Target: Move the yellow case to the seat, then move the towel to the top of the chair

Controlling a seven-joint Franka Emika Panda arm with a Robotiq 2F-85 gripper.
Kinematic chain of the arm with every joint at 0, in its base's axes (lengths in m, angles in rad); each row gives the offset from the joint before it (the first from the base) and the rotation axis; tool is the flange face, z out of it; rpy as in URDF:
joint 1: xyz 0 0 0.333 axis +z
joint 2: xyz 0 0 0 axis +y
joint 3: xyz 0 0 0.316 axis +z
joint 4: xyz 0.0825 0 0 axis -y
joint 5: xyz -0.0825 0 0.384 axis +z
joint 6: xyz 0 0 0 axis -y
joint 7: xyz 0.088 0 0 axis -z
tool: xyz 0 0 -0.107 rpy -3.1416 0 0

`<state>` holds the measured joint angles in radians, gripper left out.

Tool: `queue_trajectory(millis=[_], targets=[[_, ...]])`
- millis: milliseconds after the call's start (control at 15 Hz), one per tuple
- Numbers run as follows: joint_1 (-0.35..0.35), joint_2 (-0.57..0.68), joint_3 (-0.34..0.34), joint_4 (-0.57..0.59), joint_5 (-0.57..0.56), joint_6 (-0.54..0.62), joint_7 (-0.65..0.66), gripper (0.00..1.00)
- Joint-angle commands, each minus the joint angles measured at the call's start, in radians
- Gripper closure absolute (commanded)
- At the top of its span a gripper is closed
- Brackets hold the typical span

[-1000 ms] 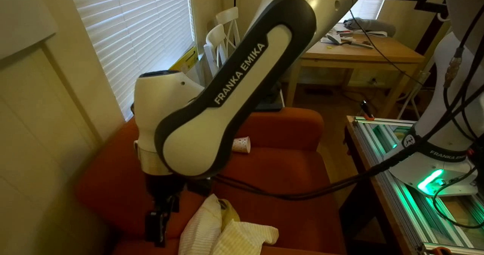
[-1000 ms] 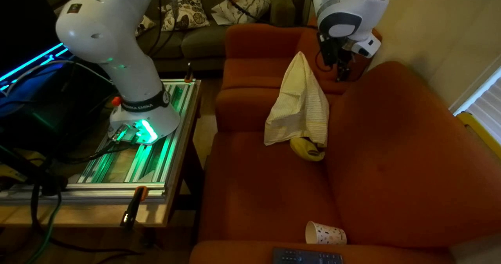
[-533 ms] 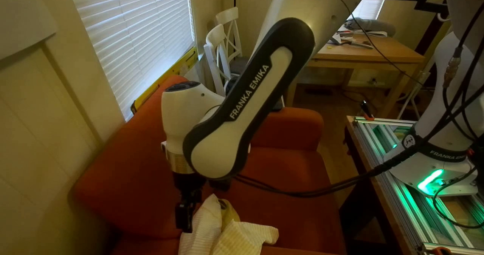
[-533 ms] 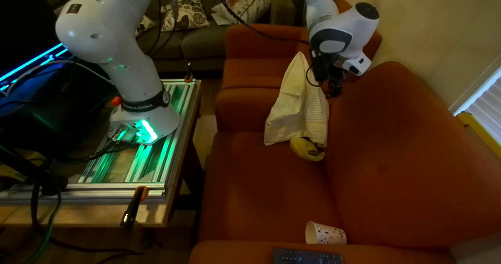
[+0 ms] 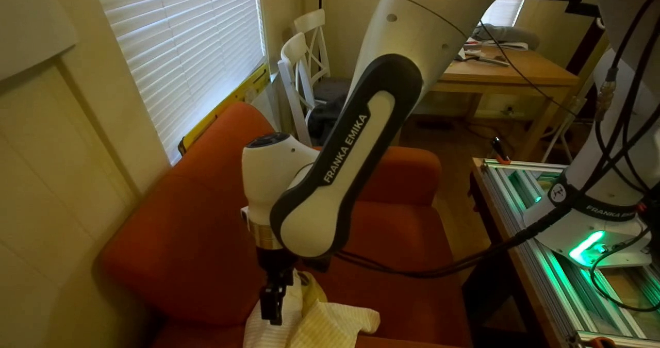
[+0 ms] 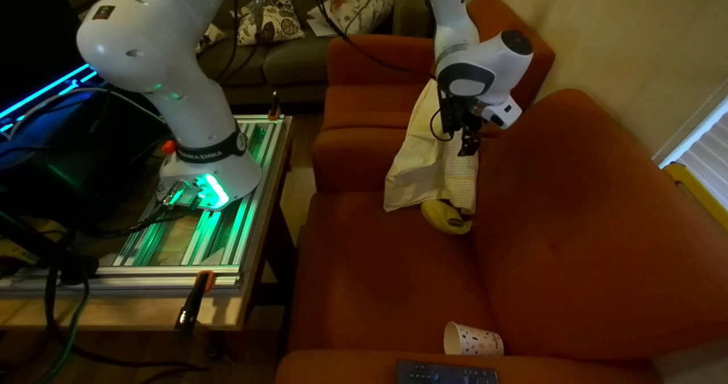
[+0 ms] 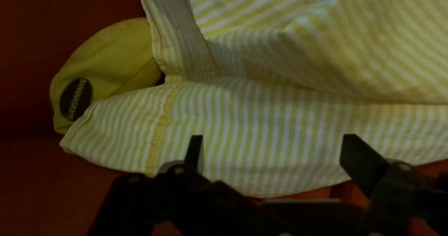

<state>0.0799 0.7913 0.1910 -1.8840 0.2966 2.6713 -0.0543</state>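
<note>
The yellow case (image 6: 443,218), a banana-shaped pouch marked BANANAGRAMS, lies on the orange seat (image 6: 392,270). The striped yellow-and-white towel (image 6: 429,168) drapes over part of it and over the armrest. In an exterior view the towel (image 5: 335,325) and a bit of the case (image 5: 312,290) show below the arm. In the wrist view the case (image 7: 112,59) pokes out at left from under the towel (image 7: 252,120). My gripper (image 7: 273,141) is open and empty, with the towel beyond its fingertips. In both exterior views the gripper (image 5: 271,314) (image 6: 469,147) hangs at the towel's backrest side; contact cannot be told.
The orange chair back (image 6: 597,213) rises beside the towel. A spotted paper cup (image 6: 475,339) lies on the seat near the other armrest, where a dark remote (image 6: 446,372) rests. The robot's table (image 6: 239,310) stands along the seat's front. A window (image 5: 191,38) is behind the backrest.
The arm has moved from beyond the towel, along the chair back, to over the towel's edge beside the backrest. The towel and case have not moved.
</note>
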Motion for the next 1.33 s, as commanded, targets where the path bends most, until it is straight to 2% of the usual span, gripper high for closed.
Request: queue_trajectory(millis=[0,533,600,667,1067,1267], targets=[[-0.037,0.066,0.049,0.045,0.006,0.033,-0.008,0.0],[-0.028,0.183,0.084,0.159,-0.005,0.001,0.004,0.0],[-0.023,0.194,0.083,0.172,-0.009,-0.003,0.008,0.1],[-0.023,0.204,0.085,0.182,-0.011,-0.008,0.005,0.26],[-0.012,0.182,0.065,0.181,-0.023,-0.066,0.019,0.68],[-0.03,0.179,0.066,0.204,-0.024,-0.166,0.0,0.86]])
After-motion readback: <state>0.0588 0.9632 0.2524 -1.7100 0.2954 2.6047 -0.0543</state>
